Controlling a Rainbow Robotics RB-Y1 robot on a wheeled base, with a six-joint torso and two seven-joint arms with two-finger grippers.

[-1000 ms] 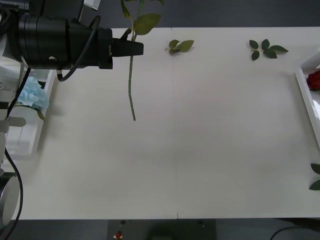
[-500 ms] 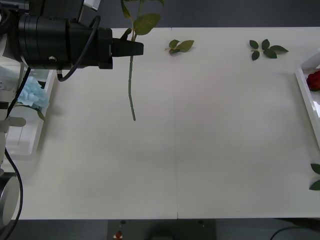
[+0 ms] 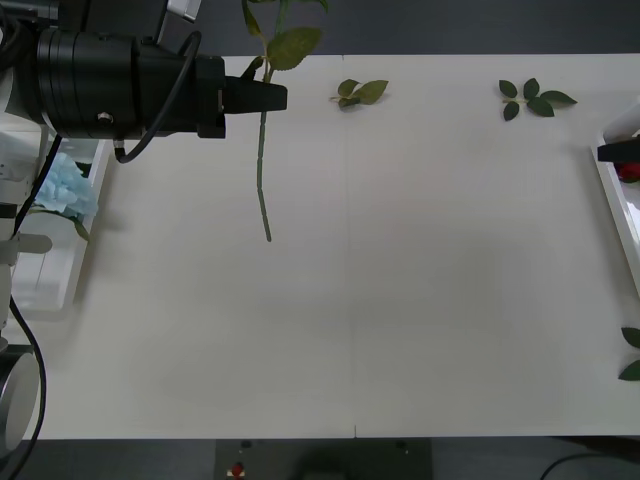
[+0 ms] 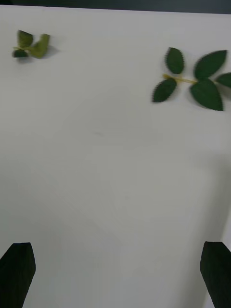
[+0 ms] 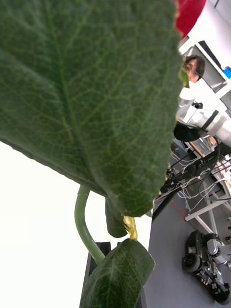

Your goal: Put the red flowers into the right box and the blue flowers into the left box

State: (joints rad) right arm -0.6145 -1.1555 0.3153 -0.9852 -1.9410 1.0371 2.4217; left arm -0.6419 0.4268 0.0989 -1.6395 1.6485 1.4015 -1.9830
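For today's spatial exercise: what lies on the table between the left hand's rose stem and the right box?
In the front view, bare table lies between the stem in the left hand and the right box; two leaf sprigs lie farther back.

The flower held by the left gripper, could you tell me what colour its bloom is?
Red: the bloom shows best in the left wrist view, above the left gripper.

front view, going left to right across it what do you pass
left box → blue flowers → left tool holding a red flower stem → light green leaf sprig → dark leaf sprig → right box
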